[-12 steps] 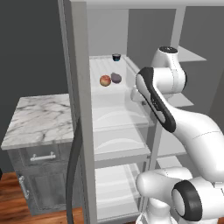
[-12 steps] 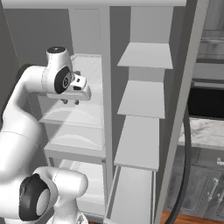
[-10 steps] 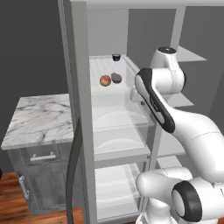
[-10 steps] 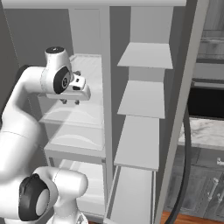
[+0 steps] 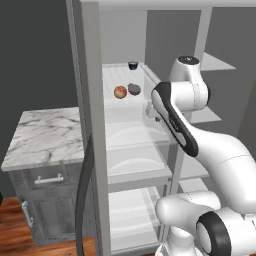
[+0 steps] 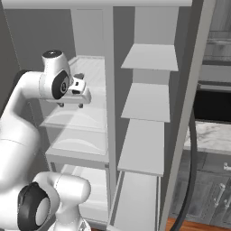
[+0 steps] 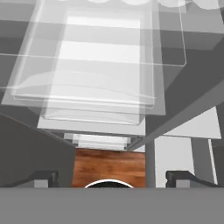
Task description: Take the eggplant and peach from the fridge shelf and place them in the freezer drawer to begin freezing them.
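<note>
Left base view: peach (image 5: pixel 120 92) and eggplant (image 5: pixel 134 89) side by side on ridged fridge shelf (image 5: pixel 112 80); black cup (image 5: pixel 133 65) further back. Arm beside shelf's right front edge.

Right base view: gripper (image 6: pixel 71 104) points down over smooth shelf below.

Hand view: fingertips (image 7: pixel 43 178) wide apart, empty, above stacked clear shelves.

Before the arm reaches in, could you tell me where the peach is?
In the left base view, the peach sits on the ridged fridge shelf, just left of the eggplant.
</note>
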